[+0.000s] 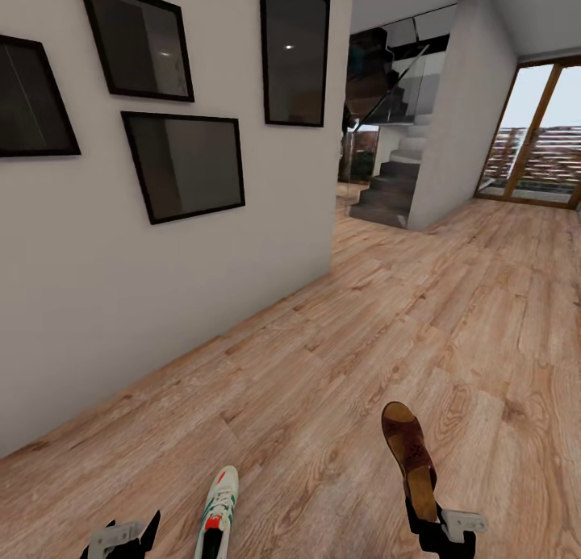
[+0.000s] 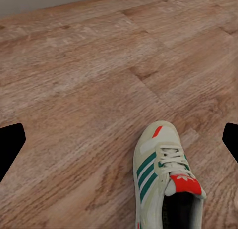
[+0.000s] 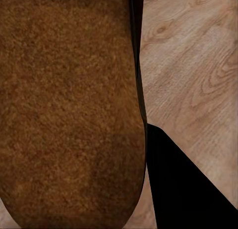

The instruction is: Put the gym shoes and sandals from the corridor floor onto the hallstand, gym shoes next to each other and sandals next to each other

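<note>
gym shoe heel cut off

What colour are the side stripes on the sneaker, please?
Green, on the white gym shoe; clearest in the left wrist view.

I see four dark picture frames on the white wall, staircase past its corner, glazed wooden door far right.

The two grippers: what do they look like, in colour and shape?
In the head view, both the left gripper and the right gripper are black, each with a small light-grey, blocky part. In the wrist views the fingers show as flat black, wedge-like shapes. No cables or markings are visible.
</note>
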Robot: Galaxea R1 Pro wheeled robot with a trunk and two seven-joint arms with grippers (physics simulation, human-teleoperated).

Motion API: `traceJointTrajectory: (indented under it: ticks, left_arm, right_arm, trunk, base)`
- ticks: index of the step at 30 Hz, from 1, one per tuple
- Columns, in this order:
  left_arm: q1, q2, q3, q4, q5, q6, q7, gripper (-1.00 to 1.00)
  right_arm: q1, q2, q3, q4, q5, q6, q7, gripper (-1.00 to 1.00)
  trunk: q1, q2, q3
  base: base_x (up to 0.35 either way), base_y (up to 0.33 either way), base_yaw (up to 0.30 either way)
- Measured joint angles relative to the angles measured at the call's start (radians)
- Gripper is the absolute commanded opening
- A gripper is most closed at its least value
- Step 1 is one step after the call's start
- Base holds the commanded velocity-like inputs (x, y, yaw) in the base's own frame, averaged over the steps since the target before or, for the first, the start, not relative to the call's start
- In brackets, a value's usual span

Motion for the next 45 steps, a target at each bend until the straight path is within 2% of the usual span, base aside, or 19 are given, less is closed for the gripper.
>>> traceJointTrajectory:
  ticks: [19, 21, 25, 26, 27, 28, 29, 30, 32, 35, 37, 38, 40, 41, 42, 43, 45]
  left_arm:
    - [-0.012, 0.0, -0.008, 0.003, -0.012, 0.018, 0.016, 1.0]
    - [-0.014, -0.002, -0.009, 0.004, -0.022, 0.02, 0.028, 1.0]
    - [-0.042, -0.005, -0.026, 0.007, -0.081, 0.043, 0.083, 1.0]
    - [-0.067, -0.007, -0.037, 0.01, -0.111, 0.066, 0.111, 1.0]
    - [-0.081, -0.008, -0.043, 0.011, -0.127, 0.081, 0.126, 1.0]
    - [-0.107, -0.009, -0.054, 0.018, -0.155, 0.115, 0.151, 1.0]
    - [-0.121, -0.009, -0.06, 0.024, -0.169, 0.134, 0.163, 1.0]
    - [-0.145, -0.009, -0.074, 0.038, -0.191, 0.169, 0.181, 1.0]
    - [-0.172, -0.009, -0.087, 0.055, -0.208, 0.203, 0.196, 1.0]
    - [-0.24, -0.006, -0.111, 0.113, -0.228, 0.256, 0.215, 1.0]
    - [-0.269, -0.004, -0.116, 0.143, -0.232, 0.267, 0.22, 1.0]
    - [-0.295, -0.002, -0.119, 0.178, -0.234, 0.274, 0.229, 1.0]
    - [-0.319, 0.0, -0.122, 0.217, -0.237, 0.278, 0.244, 1.0]
    - [-0.342, 0.002, -0.125, 0.272, -0.241, 0.279, 0.276, 1.0]
    - [-0.347, 0.002, -0.126, 0.288, -0.244, 0.278, 0.288, 1.0]
    - [-0.359, 0.003, -0.141, 0.333, -0.265, 0.273, 0.33, 1.0]
    - [-0.357, 0.003, -0.148, 0.347, -0.274, 0.269, 0.342, 1.0]
  right_arm:
    - [0.0, -0.001, 0.0, -0.02, 0.0, 0.004, -0.002, -1.0]
    - [0.0, -0.002, -0.001, -0.043, 0.001, 0.006, -0.002, -1.0]
    - [0.0, -0.004, 0.001, -0.133, 0.002, 0.022, -0.004, -1.0]
    - [-0.001, -0.009, -0.001, -0.176, 0.003, 0.044, -0.004, -1.0]
    - [0.0, -0.012, 0.0, -0.199, 0.003, 0.062, -0.004, -1.0]
    - [0.0, -0.02, 0.0, -0.245, 0.002, 0.108, -0.004, -1.0]
    - [0.0, -0.025, 0.0, -0.27, 0.002, 0.139, -0.003, -1.0]
    - [-0.001, -0.034, 0.0, -0.319, 0.002, 0.205, -0.004, -1.0]
    - [-0.001, -0.043, 0.0, -0.371, 0.002, 0.281, -0.003, -1.0]
    - [-0.003, -0.059, -0.001, -0.509, 0.003, 0.462, 0.001, -1.0]
    - [-0.004, -0.063, -0.001, -0.567, 0.003, 0.527, 0.001, -1.0]
    - [-0.004, -0.065, 0.0, -0.619, 0.003, 0.583, 0.002, -1.0]
    - [-0.004, -0.066, 0.0, -0.667, 0.003, 0.632, 0.003, -1.0]
    - [-0.005, -0.068, 0.001, -0.717, 0.003, 0.682, 0.005, -1.0]
    - [-0.004, -0.069, 0.001, -0.731, 0.003, 0.696, 0.005, -1.0]
    - [-0.005, -0.079, 0.0, -0.763, 0.003, 0.727, 0.006, -1.0]
    - [-0.005, -0.094, 0.0, -0.772, 0.003, 0.736, 0.006, -1.0]
  trunk:
    - [0.0, 0.0, 0.0]
    - [0.0, 0.0, 0.0]
    - [0.0, 0.0, 0.0]
    - [0.0, 0.0, 0.0]
    - [0.0, 0.0, 0.0]
    - [0.0, 0.0, 0.0]
    - [0.0, 0.0, 0.0]
    - [0.0, 0.0, 0.0]
    - [0.0, 0.0, 0.0]
    - [0.0, 0.0, 0.0]
    - [0.0, 0.0, 0.0]
    - [0.0, 0.0, 0.0]
    - [0.0, 0.0, 0.0]
    - [0.0, 0.0, 0.0]
    - [0.0, 0.0, 0.0]
    - [0.0, 0.0, 0.0]
    - [0.0, 0.0, 0.0]
  base:
    - [0.0, 0.0, 0.0]
    - [0.0, 0.0, 0.0]
    - [0.0, 0.0, 0.0]
    - [0.0, 0.0, 0.0]
    - [0.0, 0.0, 0.0]
    - [0.0, 0.0, 0.0]
    - [0.0, 0.0, 0.0]
    - [0.0, 0.0, 0.0]
    - [0.0, 0.0, 0.0]
    - [0.0, 0.0, 0.0]
    - [0.0, 0.0, 0.0]
    - [0.0, 0.0, 0.0]
    - [0.0, 0.0, 0.0]
    - [0.0, 0.0, 0.0]
    - [0.0, 0.0, 0.0]
    - [0.0, 0.0, 0.0]
    - [0.0, 0.0, 0.0]
